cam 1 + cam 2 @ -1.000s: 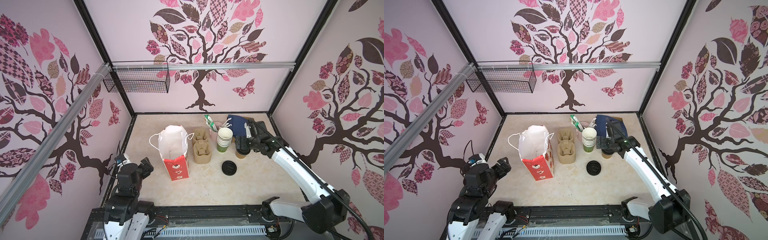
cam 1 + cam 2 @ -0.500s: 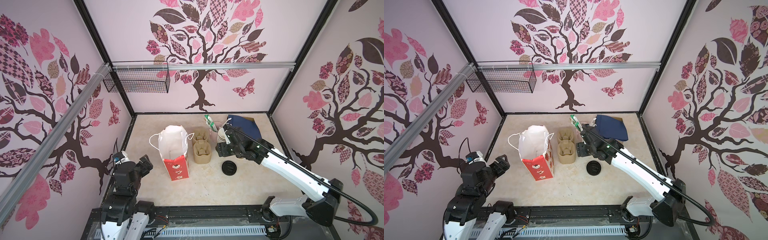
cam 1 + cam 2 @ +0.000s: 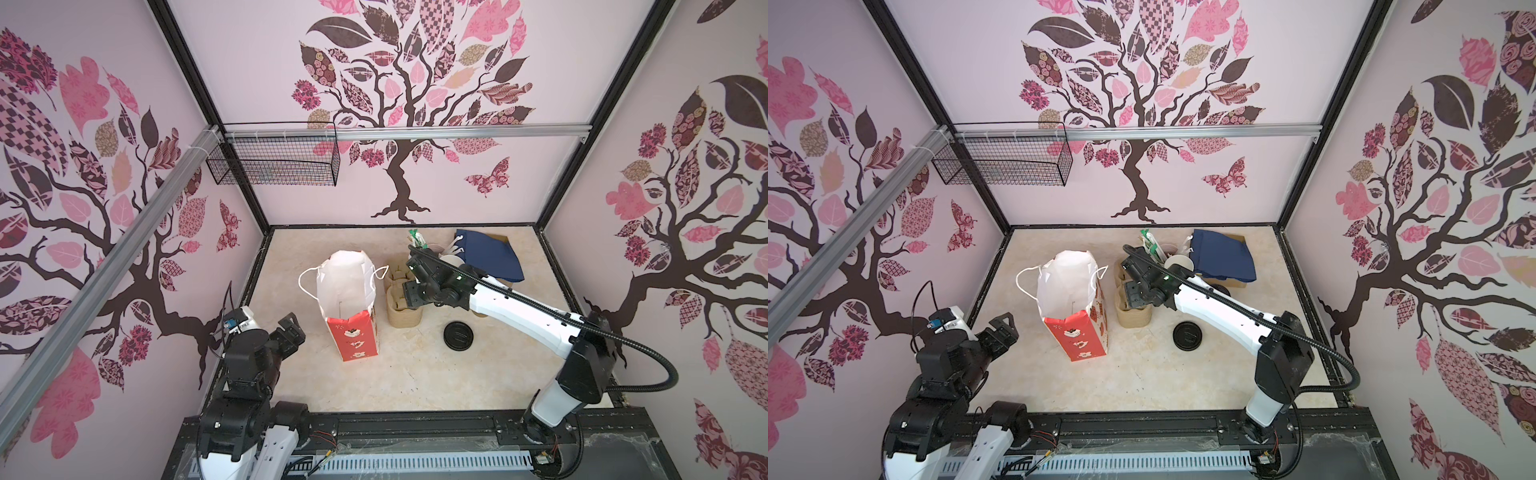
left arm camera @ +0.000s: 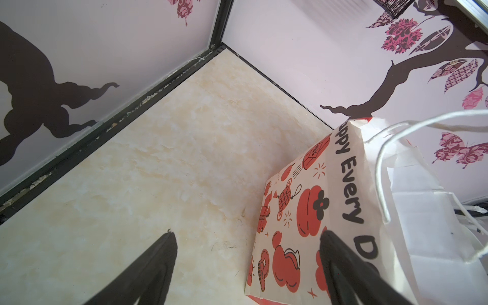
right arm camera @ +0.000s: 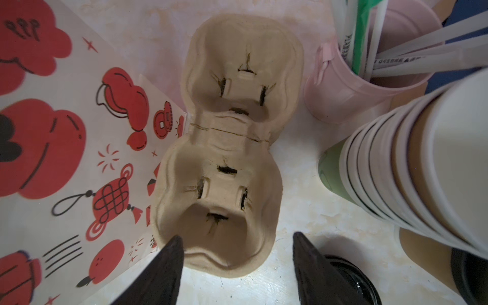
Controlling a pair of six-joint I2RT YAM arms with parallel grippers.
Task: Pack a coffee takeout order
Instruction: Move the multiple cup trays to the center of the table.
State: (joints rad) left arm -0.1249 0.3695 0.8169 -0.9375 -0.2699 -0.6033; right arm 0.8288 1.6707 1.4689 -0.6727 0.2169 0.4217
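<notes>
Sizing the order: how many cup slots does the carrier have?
2, both empty: one slot at the end of the carrier nearest the right gripper, the other at the end beside the pink straw cup.

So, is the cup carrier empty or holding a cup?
Empty. In the right wrist view both wells of the carrier are bare, no cup inside.

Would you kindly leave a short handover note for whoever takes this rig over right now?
Left gripper: open, near the red-and-white paper bag.
Right gripper: open, jaws either side of the near end of the tan moulded-pulp two-cup carrier, not yet closed on it.
Round black plastic lid lies loose on the table; navy napkin at the back; brown paper cup by the cup stack, partly hidden.
Done: nothing seen in the bag.
Left: cup into carrier, lid on, napkin, all bagged.
</notes>
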